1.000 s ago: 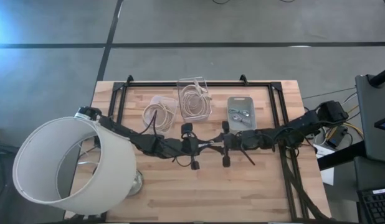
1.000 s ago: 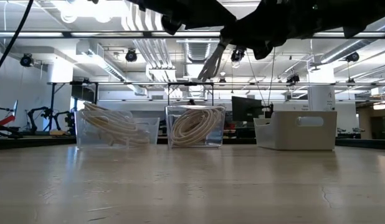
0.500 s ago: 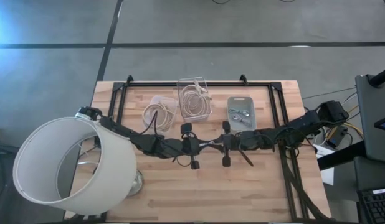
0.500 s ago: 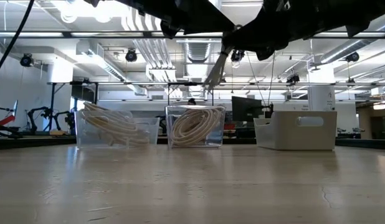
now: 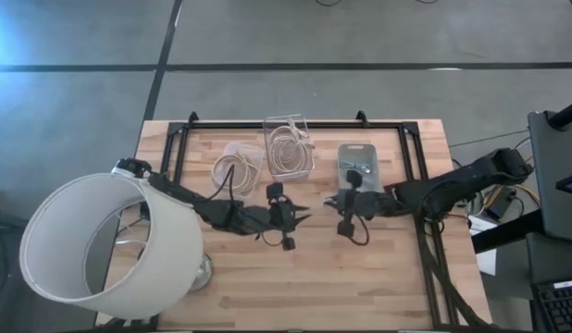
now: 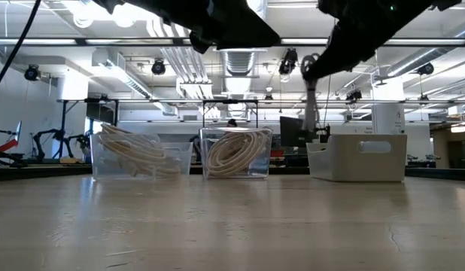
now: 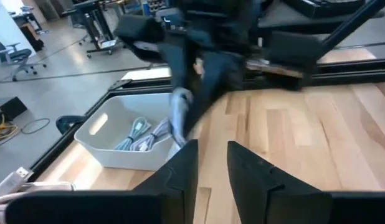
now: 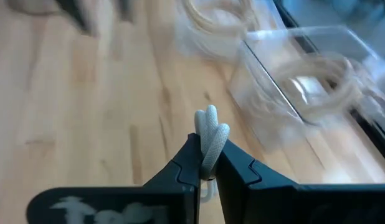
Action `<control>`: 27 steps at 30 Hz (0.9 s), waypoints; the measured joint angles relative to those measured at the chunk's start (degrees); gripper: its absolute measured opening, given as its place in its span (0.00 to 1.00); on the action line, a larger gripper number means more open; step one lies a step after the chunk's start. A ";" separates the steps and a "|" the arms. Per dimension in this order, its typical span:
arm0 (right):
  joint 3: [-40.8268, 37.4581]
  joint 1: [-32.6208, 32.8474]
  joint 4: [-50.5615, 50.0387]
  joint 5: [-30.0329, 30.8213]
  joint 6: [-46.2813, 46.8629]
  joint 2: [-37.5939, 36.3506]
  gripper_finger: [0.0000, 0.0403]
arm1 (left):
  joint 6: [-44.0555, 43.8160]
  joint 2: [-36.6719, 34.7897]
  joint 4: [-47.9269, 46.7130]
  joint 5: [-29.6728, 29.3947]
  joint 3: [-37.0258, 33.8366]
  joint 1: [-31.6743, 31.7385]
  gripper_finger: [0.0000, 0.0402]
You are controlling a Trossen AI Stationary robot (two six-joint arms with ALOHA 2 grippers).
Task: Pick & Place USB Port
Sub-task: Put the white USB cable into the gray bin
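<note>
Currently the right gripper (image 8: 207, 163) holds a braided white USB cable (image 8: 210, 134) in closed jaws above the surface's centre, beside the white tray (image 5: 359, 153); left gripper (image 7: 210, 163) jaws slightly apart, empty.

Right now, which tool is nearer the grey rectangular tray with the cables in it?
The right. The right tool, pinching a short whitish braided cable, sits just off the grey rectangular tray's near edge. The left tool is farther off, toward the table's middle.
</note>
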 joint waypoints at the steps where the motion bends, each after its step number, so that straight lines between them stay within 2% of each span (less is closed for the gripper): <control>1: 0.84 -0.07 -3.17 0.15 1.42 -0.77 0.07 | 0.00 0.00 -0.08 -0.02 -0.02 0.01 0.23; 10: 6.51 -0.53 -31.86 9.90 11.73 -8.16 0.07 | -0.40 0.00 -0.14 -0.15 -0.02 0.25 0.24; 13: 6.58 -1.91 -38.51 11.91 15.14 -9.46 0.07 | -0.89 0.00 -0.25 -0.13 -0.02 0.35 0.24; 19: 4.70 -6.79 -39.57 10.67 15.42 -8.94 0.07 | -1.01 0.00 -0.27 -0.19 -0.02 0.51 0.24; 22: 3.87 -9.40 -39.33 8.10 15.45 -6.50 0.07 | -1.27 0.00 -0.16 -0.19 -0.02 0.51 0.24; 27: 3.33 -12.83 -39.31 7.34 15.31 -0.89 0.07 | -1.46 0.00 -0.18 -0.20 -0.02 0.55 0.24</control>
